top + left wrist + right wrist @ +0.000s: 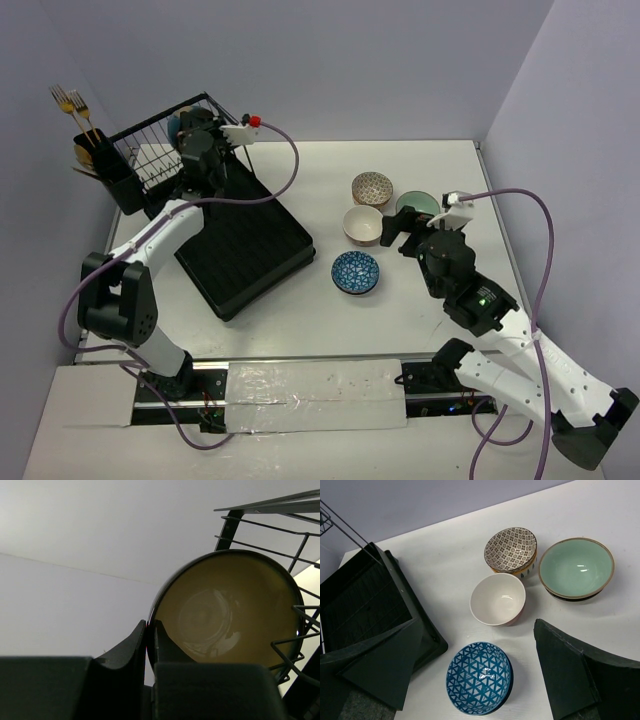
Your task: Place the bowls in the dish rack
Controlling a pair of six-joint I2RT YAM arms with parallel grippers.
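My left gripper (pixel 149 630) is shut on the rim of a bowl (pixel 230 615) that is dark outside and glossy mustard-brown inside. It holds the bowl tilted on edge among the wires of the dish rack's basket tier (pixel 300 615). In the top view the left gripper (pixel 197 140) is over the basket (pixel 150 160) at the back left. My right gripper (pixel 476 626) is open and empty above the table, to the right of a blue-patterned bowl (pixel 479 677). A cream bowl (pixel 498 599), a brown-patterned bowl (pixel 511 547) and a mint green bowl (pixel 576 567) stand beyond it.
The rack's ribbed black tray (pixel 245 245) lies left of the bowls (pixel 362 224). A black utensil cup (pixel 98 152) with gold forks (pixel 70 100) hangs on the rack's left side. Walls close in at the back and on both sides.
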